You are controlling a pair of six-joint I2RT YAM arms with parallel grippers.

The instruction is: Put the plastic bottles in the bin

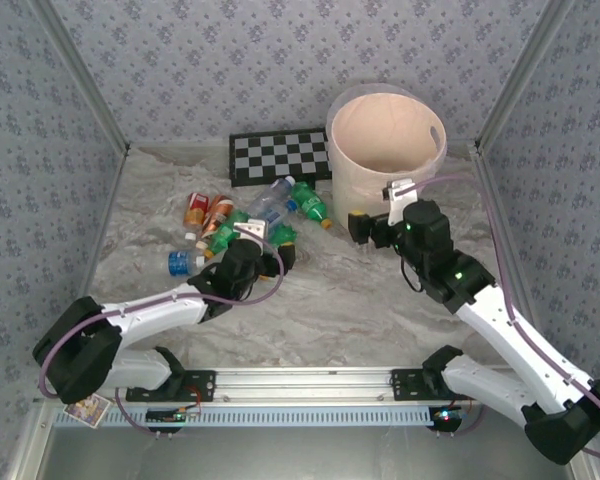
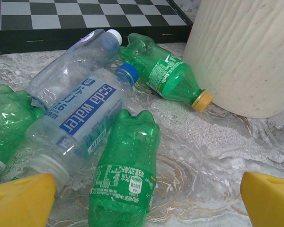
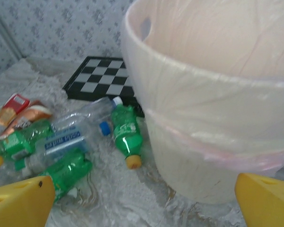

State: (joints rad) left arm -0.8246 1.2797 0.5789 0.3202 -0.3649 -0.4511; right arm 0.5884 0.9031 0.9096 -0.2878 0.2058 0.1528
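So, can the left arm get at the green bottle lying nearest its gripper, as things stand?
Probably yes. The left gripper is open, and the green bottle lies just ahead with nothing over it. The soda water bottle lies right beside it and may crowd a finger.

Marbled table (image 1: 370,300) carries plastic bottles (image 1: 272,196), bin (image 1: 358,185) and checkerboard (image 1: 280,155).

Bright, even light gives only soft shadows. The right wrist view is hazy (the left one is sharper), so the large round peach-cream plastic bin (image 3: 203,142) just ahead of the right gripper (image 3: 144,189) looks washed out.
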